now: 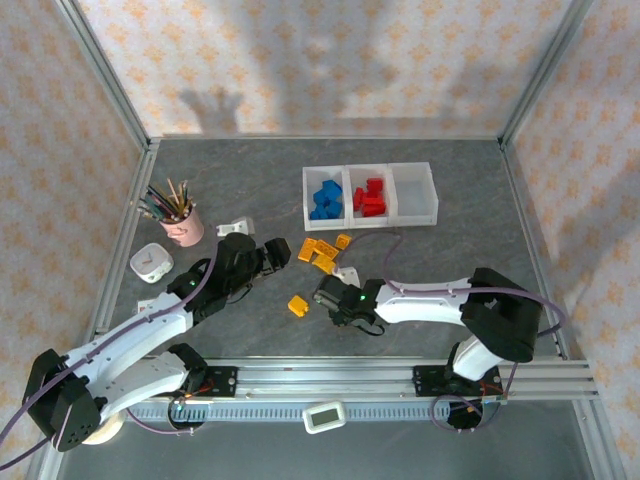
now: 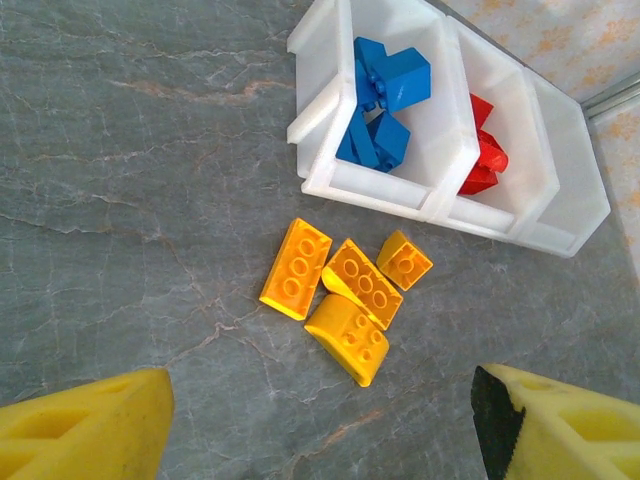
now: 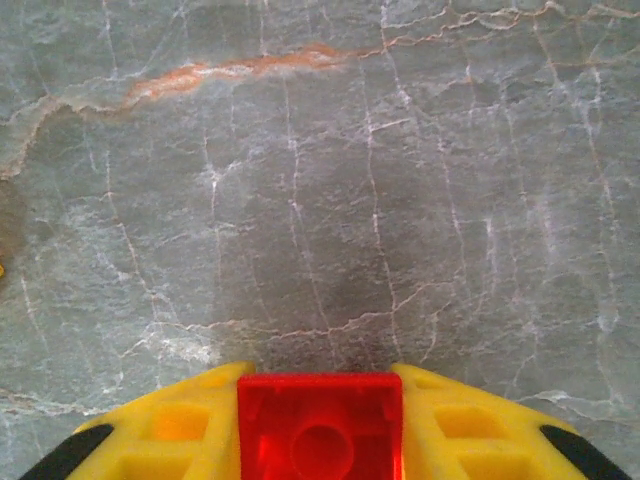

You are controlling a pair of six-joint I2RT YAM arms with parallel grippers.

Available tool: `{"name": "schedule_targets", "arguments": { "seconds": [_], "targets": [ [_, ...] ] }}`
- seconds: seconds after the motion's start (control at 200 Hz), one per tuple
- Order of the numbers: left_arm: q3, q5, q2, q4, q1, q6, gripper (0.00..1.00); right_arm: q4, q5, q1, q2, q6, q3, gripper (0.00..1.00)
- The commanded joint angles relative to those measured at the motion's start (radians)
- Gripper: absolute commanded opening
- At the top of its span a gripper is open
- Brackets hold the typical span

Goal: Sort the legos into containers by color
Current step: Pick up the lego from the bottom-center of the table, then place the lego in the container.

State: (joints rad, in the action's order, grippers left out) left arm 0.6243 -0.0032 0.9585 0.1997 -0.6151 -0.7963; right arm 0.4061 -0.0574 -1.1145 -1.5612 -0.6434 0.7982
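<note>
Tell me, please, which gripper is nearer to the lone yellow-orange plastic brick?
Right. The right gripper, shut on a red brick, sits just right of the lone yellow-orange brick; the open left gripper hangs farther away, beyond it.

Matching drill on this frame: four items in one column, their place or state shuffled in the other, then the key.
Items
1. blue legos
2. yellow legos
3. red lego in the right wrist view
4. left hand

Place or state
A. loose on the table, on the near side of the tray
B. open, holding nothing
C. in the left compartment of the tray, as seen from the top
D. gripped by the right hand

Pairs: 1-C, 2-A, 3-D, 4-B
</note>
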Motion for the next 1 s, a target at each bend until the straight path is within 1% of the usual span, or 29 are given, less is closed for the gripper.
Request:
{"name": "schedule_targets", "arguments": {
  "seconds": [0.0, 0.09, 0.155, 0.22, 0.245, 0.33, 0.38, 0.46, 0.546, 0.601, 0.681, 0.721, 0.736, 0.776, 0.816, 0.866, 0.901, 0.946, 0.996],
  "targets": [
    [0.008, 0.008, 0.017, -0.005, 0.003, -0.002, 0.80, 0.038, -0.063, 0.012, 0.019, 0.018, 0.050, 0.32],
    [0.032, 0.025, 0.038, -0.027, 0.003, 0.008, 0.80, 0.065, -0.083, 0.065, 0.055, 0.055, 0.102, 0.32],
    [0.053, 0.035, 0.062, -0.044, 0.003, 0.015, 0.80, 0.081, -0.105, 0.129, 0.071, 0.093, 0.147, 0.32],
    [0.078, 0.038, 0.089, -0.066, 0.003, 0.021, 0.80, 0.094, -0.139, 0.199, 0.070, 0.139, 0.199, 0.32],
    [0.088, 0.040, 0.100, -0.077, 0.004, 0.024, 0.80, 0.099, -0.159, 0.240, 0.064, 0.163, 0.224, 0.32],
    [0.129, 0.036, 0.145, -0.099, 0.003, 0.033, 0.80, 0.069, -0.193, 0.351, 0.039, 0.223, 0.293, 0.33],
    [0.155, 0.034, 0.174, -0.108, 0.003, 0.040, 0.80, 0.045, -0.182, 0.414, 0.010, 0.259, 0.341, 0.33],
    [0.190, 0.023, 0.214, -0.120, 0.003, 0.045, 0.80, -0.016, -0.209, 0.493, -0.049, 0.314, 0.411, 0.33],
    [0.213, 0.010, 0.249, -0.142, 0.008, 0.046, 0.80, -0.065, -0.202, 0.563, -0.147, 0.364, 0.501, 0.33],
    [0.227, 0.008, 0.270, -0.151, 0.013, 0.048, 0.80, -0.060, -0.196, 0.603, -0.227, 0.382, 0.583, 0.33],
    [0.249, 0.009, 0.299, -0.154, 0.021, 0.052, 0.80, -0.059, -0.186, 0.637, -0.314, 0.407, 0.682, 0.34],
    [0.257, 0.010, 0.309, -0.153, 0.024, 0.055, 0.80, -0.061, -0.181, 0.651, -0.357, 0.419, 0.724, 0.36],
    [0.261, 0.011, 0.313, -0.154, 0.027, 0.055, 0.80, -0.063, -0.178, 0.655, -0.371, 0.423, 0.741, 0.38],
    [0.265, 0.012, 0.321, -0.157, 0.030, 0.059, 0.80, -0.057, -0.174, 0.664, -0.411, 0.429, 0.786, 0.47],
    [0.269, 0.012, 0.326, -0.156, 0.032, 0.062, 0.81, -0.042, -0.170, 0.666, -0.439, 0.439, 0.832, 0.50],
    [0.271, 0.018, 0.328, -0.154, 0.037, 0.065, 0.81, -0.017, -0.166, 0.666, -0.454, 0.446, 0.875, 0.53],
    [0.269, 0.021, 0.326, -0.154, 0.039, 0.068, 0.81, -0.014, -0.151, 0.666, -0.450, 0.449, 0.885, 0.57],
    [0.266, 0.027, 0.319, -0.152, 0.041, 0.071, 0.81, -0.009, -0.130, 0.665, -0.431, 0.444, 0.880, 0.61],
    [0.262, 0.040, 0.307, -0.145, 0.042, 0.076, 0.82, -0.005, -0.098, 0.661, -0.395, 0.436, 0.855, 0.62]
  ]
}}
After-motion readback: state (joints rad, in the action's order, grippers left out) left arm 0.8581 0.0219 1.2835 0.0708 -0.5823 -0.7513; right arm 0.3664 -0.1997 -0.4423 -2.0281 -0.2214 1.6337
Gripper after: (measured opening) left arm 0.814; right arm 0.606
